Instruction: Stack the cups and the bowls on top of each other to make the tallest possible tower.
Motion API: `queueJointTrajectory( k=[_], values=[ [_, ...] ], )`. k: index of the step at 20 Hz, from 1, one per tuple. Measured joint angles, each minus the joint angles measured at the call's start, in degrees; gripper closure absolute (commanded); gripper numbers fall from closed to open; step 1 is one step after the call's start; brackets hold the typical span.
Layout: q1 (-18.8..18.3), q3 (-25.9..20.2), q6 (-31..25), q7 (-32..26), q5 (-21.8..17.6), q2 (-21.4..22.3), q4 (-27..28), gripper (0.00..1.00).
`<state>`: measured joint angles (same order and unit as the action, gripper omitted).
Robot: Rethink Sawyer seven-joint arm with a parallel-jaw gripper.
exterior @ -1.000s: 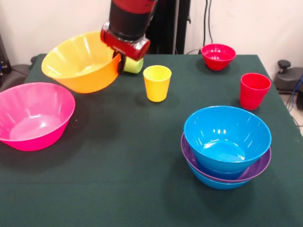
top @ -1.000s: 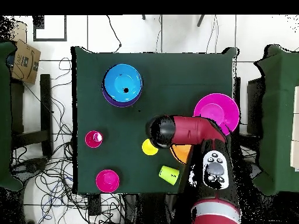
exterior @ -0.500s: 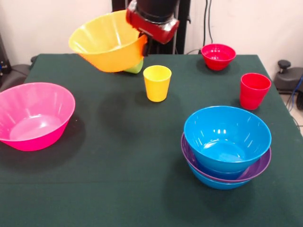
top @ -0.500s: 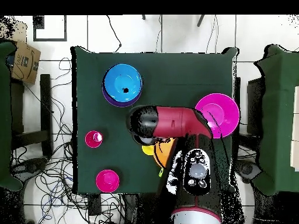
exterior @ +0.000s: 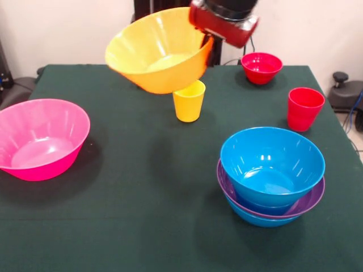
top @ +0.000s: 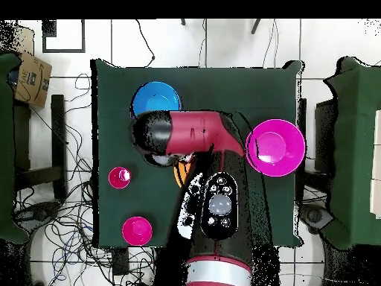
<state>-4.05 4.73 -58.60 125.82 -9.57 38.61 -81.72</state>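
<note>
My gripper [exterior: 206, 41] is shut on the right rim of the large orange bowl [exterior: 156, 54], which hangs tilted high above the table's far side. The bowl partly covers the yellow cup [exterior: 188, 103], which stands upright below it. A blue bowl [exterior: 272, 163] is nested in a purple bowl [exterior: 311, 199] over another blue one at the near right. The red cup [exterior: 304, 109] and the small red bowl [exterior: 261, 67] stand at the far right. The big pink bowl [exterior: 39, 137] sits at the left. No lime green cup shows. In the overhead view the arm [top: 195, 134] hides most of the orange bowl.
The table is covered with a dark green cloth [exterior: 142, 192]. In the overhead view the arm reaches across beside the blue bowl [top: 154, 96], with the pink bowl [top: 275, 147], the red cup [top: 119, 177] and the small red bowl [top: 137, 230] around it.
The gripper has lifted the orange bowl and carried it right in the front view, from near the pink bowl to above the yellow cup. The lime green cup is now hidden.
</note>
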Motion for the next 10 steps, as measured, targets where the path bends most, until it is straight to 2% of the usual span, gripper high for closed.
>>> queueJointTrajectory(
  k=[2,3,10],
  values=[
    [0.56,-0.01,-0.88,0.0,0.58,-0.42,1.53,1.0],
    [1.44,-0.03,-2.64,0.0,1.54,-1.43,4.53,1.0],
    [3.5,-0.04,-7.42,0.0,4.28,-5.21,13.38,1.0]
  ],
)
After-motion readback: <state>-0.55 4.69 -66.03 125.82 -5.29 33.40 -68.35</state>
